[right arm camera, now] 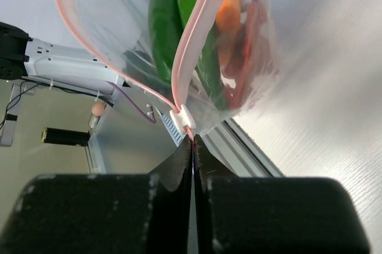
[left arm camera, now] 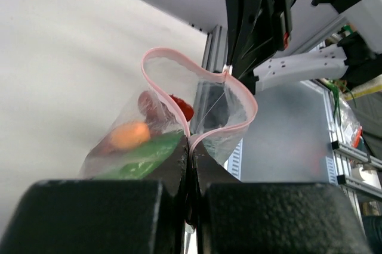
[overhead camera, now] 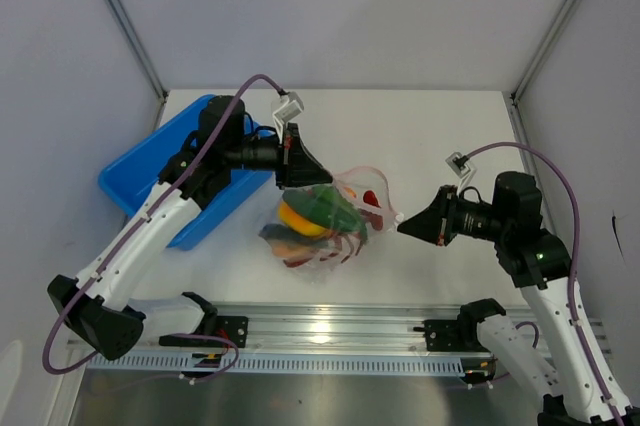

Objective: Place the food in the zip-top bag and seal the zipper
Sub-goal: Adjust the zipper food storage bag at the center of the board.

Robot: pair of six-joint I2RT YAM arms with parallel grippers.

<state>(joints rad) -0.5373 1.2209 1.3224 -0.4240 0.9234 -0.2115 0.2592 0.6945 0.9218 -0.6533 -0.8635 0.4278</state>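
The clear zip-top bag (overhead camera: 330, 216) hangs between my two grippers above the table, its mouth open. The food is inside: green vegetables (overhead camera: 328, 204), a yellow piece (overhead camera: 297, 219), red chillies (overhead camera: 372, 198). My left gripper (overhead camera: 308, 178) is shut on one end of the pink zipper (left arm camera: 179, 111). My right gripper (overhead camera: 402, 225) is shut on the other end, just behind the white slider (right arm camera: 183, 118). In the left wrist view an orange piece (left arm camera: 129, 135) and a green vegetable (left arm camera: 143, 157) show through the plastic. In the right wrist view the zipper (right arm camera: 197, 33) gapes, with green vegetables (right arm camera: 167, 21) inside.
The blue plastic bin (overhead camera: 150, 176) stands at the left on the white table (overhead camera: 440, 136), under my left arm. An aluminium rail (overhead camera: 330, 331) runs along the near edge. Grey walls close in the back and sides.
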